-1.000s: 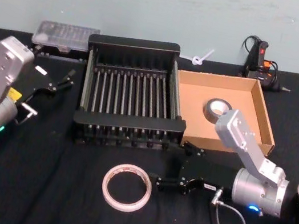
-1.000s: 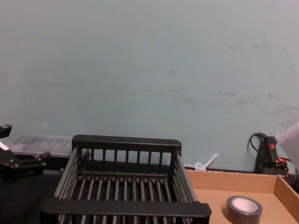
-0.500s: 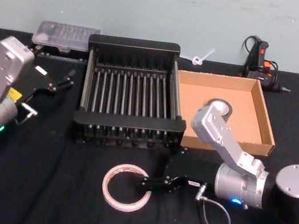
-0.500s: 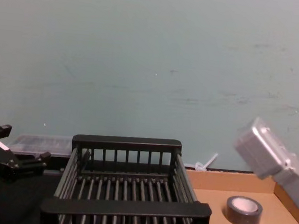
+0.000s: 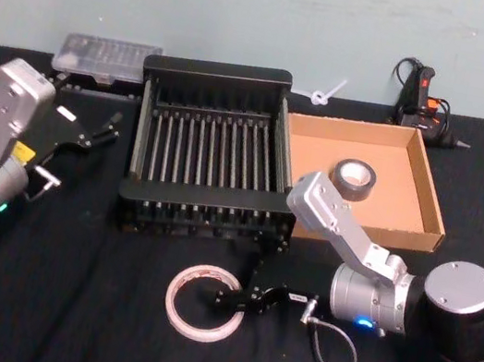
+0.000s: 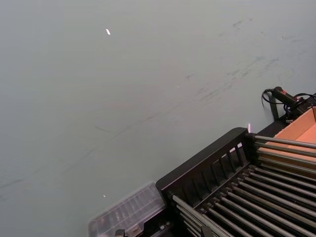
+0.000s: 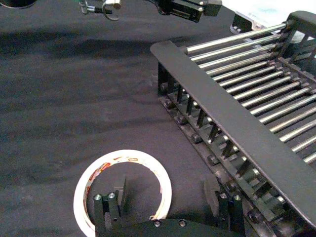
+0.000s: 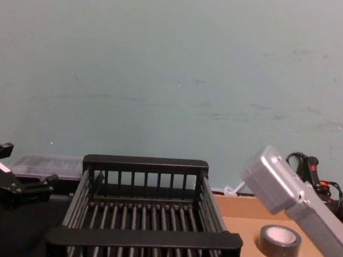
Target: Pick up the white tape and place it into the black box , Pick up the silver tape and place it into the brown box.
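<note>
The white tape (image 5: 178, 309) lies flat on the black cloth in front of the black box (image 5: 210, 200). My right gripper (image 5: 227, 297) is low over the tape's right side and open. In the right wrist view the right gripper (image 7: 168, 197) has one finger inside the white tape (image 7: 94, 173) and the other outside it, beside the black box (image 7: 222, 113). The silver tape (image 5: 352, 177) lies inside the brown box (image 5: 377, 134), right of the black box. My left gripper (image 5: 106, 124) stays parked at the far left, open and empty.
A clear plastic case (image 5: 106, 59) sits behind the black box on the left. A glue gun (image 5: 421, 95) and a white clip (image 5: 325, 93) lie at the back right. My right forearm crosses above the brown box's front corner.
My right arm has swung left and down, bringing its open gripper from right of the white tape onto the tape's right rim. The left arm and both tapes have not moved.
</note>
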`<action>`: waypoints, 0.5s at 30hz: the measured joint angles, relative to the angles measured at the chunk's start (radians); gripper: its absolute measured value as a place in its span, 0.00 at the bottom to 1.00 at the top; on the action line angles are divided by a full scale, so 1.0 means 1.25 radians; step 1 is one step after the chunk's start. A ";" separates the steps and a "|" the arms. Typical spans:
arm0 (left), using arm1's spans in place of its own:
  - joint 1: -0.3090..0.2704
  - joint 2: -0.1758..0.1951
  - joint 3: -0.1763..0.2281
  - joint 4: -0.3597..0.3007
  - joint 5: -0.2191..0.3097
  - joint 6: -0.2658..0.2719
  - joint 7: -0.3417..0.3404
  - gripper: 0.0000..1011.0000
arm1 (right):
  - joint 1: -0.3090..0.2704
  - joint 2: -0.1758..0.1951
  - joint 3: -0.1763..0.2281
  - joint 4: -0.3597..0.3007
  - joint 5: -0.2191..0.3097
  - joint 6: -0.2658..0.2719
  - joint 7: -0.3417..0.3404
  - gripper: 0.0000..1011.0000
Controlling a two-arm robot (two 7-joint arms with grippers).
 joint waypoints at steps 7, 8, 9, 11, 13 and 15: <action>0.000 0.000 0.000 0.000 0.000 0.000 0.000 0.99 | 0.005 -0.006 -0.007 0.011 -0.007 0.003 0.000 0.99; 0.000 0.000 0.000 0.000 0.000 0.000 0.000 0.99 | 0.005 -0.006 -0.008 0.012 -0.008 0.003 -0.001 0.99; 0.000 0.000 0.000 0.000 0.000 0.000 0.000 0.99 | 0.006 -0.007 -0.009 0.013 -0.009 0.004 -0.001 0.99; 0.000 0.000 0.000 0.000 0.000 0.000 0.000 0.99 | 0.007 -0.008 -0.010 0.014 -0.011 0.006 -0.002 0.99; 0.000 0.000 0.000 0.000 0.000 0.000 0.000 0.99 | 0.009 -0.009 -0.012 0.016 -0.014 0.009 -0.003 0.99; 0.000 0.000 0.000 0.000 0.000 0.000 0.000 0.99 | 0.010 -0.010 -0.013 0.017 -0.016 0.012 -0.003 0.99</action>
